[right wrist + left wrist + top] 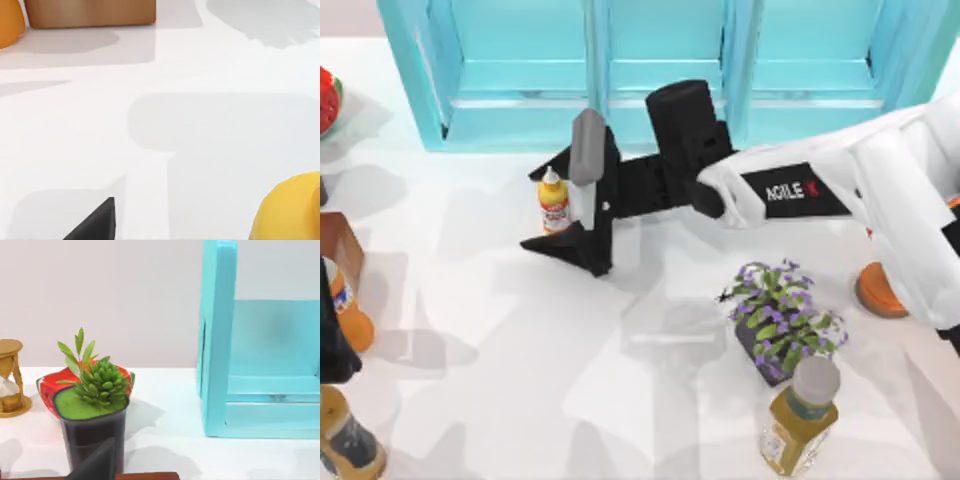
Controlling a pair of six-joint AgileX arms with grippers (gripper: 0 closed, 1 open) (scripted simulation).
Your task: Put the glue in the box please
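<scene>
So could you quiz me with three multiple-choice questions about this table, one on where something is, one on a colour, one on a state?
1. Where is the glue?
A. inside the box
B. on the table in front of the box
C. beside the purple plant

2. What colour is the box?
A. red
B. turquoise
C. brown

3. How is the right gripper?
A. open around the glue
C. shut and away from it
B. parked at the table's edge

Answers: 1 B, it stands on the table before the box; 2 B, its walls are turquoise; 3 A, one finger lies on each side of the bottle.

Rendered simulation: plain white table (500, 340), blank wall (100, 300).
</scene>
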